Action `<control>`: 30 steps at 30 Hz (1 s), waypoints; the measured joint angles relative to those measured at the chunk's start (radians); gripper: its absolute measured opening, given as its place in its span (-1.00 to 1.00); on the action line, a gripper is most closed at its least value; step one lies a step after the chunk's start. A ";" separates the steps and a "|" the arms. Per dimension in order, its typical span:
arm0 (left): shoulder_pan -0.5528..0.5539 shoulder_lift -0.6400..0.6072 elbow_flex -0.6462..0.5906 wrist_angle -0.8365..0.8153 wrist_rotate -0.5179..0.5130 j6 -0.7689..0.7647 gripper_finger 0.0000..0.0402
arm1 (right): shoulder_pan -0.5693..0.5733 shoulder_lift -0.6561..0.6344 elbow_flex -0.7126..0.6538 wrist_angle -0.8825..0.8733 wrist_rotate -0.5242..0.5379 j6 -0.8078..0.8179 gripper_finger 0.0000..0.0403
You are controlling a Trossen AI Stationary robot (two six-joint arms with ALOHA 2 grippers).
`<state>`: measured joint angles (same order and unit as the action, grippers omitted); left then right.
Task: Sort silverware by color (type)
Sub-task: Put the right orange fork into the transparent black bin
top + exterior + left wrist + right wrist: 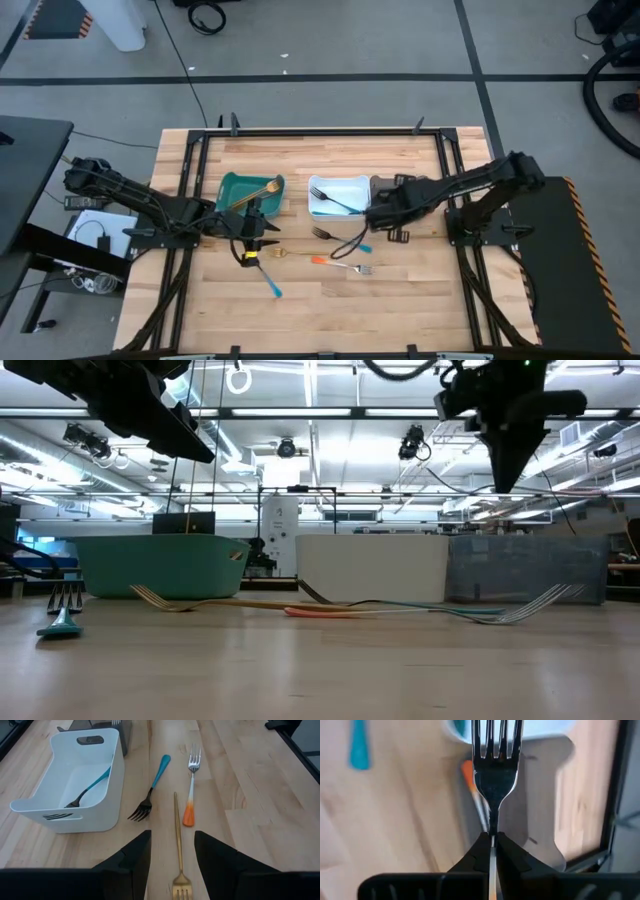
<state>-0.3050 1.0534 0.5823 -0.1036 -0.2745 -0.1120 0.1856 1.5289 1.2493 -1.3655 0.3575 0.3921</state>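
**Right hand carrying a fork toward the bins**

Right hand clamped on a steel fork, tines forward, above the worktop near the white bin. Left hand parted, empty, straddling a gold fork. Blue fork and orange fork lie just beyond. One blue fork already in the white bin, a gold piece in the teal bin. Next, likely: release the held fork into the matching bin; left hand closes on the gold fork.

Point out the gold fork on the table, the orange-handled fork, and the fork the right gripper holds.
gold fork (177, 827), left wrist view, middle of its thin handle.
orange-handled fork (188, 813), left wrist view, on the orange handle.
silver fork (495, 775), right wrist view, on its neck below the tines, clamped in the right gripper (492, 840).
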 joint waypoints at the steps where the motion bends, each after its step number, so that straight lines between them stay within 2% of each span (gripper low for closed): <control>1: 0.000 0.000 0.000 0.000 0.000 0.000 -0.20 | -0.006 -0.012 -0.011 0.003 0.010 0.024 -0.90; 7: 0.000 0.000 0.000 0.000 0.000 0.000 -0.20 | -0.043 -0.052 -0.081 0.024 0.065 0.135 -0.90; 15: 0.000 0.000 0.000 0.000 0.000 0.000 -0.20 | -0.093 -0.049 -0.155 0.052 0.126 0.153 -0.90; 30: 0.000 0.000 0.000 -0.003 0.000 0.001 -0.20 | -0.199 -0.049 -0.242 0.167 0.148 0.207 -0.90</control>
<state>-0.3050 1.0534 0.5823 -0.1066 -0.2745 -0.1108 -0.0129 1.4799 1.0076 -1.1984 0.5053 0.5995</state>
